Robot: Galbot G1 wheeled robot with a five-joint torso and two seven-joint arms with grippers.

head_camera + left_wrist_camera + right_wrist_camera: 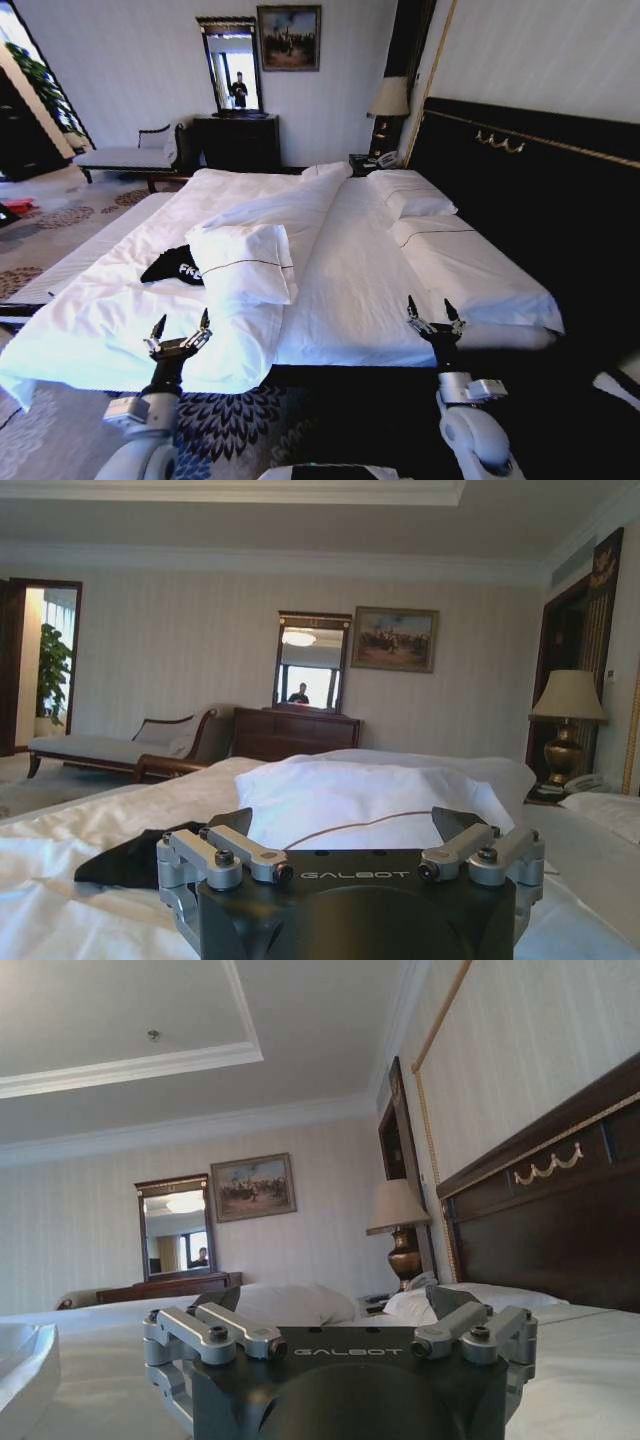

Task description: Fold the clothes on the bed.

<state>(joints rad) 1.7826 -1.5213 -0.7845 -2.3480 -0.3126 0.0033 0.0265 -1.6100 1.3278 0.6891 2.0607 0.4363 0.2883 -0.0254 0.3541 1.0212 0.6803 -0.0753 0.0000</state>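
Note:
The clothes are a crumpled black T-shirt (170, 266) with white lettering, lying on the left half of the bed (360, 270), partly tucked behind a white pillow (243, 262). In the left wrist view the T-shirt (130, 855) lies just ahead and to one side of the pillow (370, 800). My left gripper (182, 325) (345, 825) hovers open over the duvet's near edge, short of the shirt. My right gripper (433, 310) (335, 1300) is open above the right half of the bed, holding nothing.
A tall dark headboard (540, 190) runs along the right. More pillows (410, 192) lie near it. A pale bench (125, 155), a dark dresser with mirror (237, 140) and a lamp (388, 100) stand by the far wall. Patterned carpet (60, 215) lies left of the bed.

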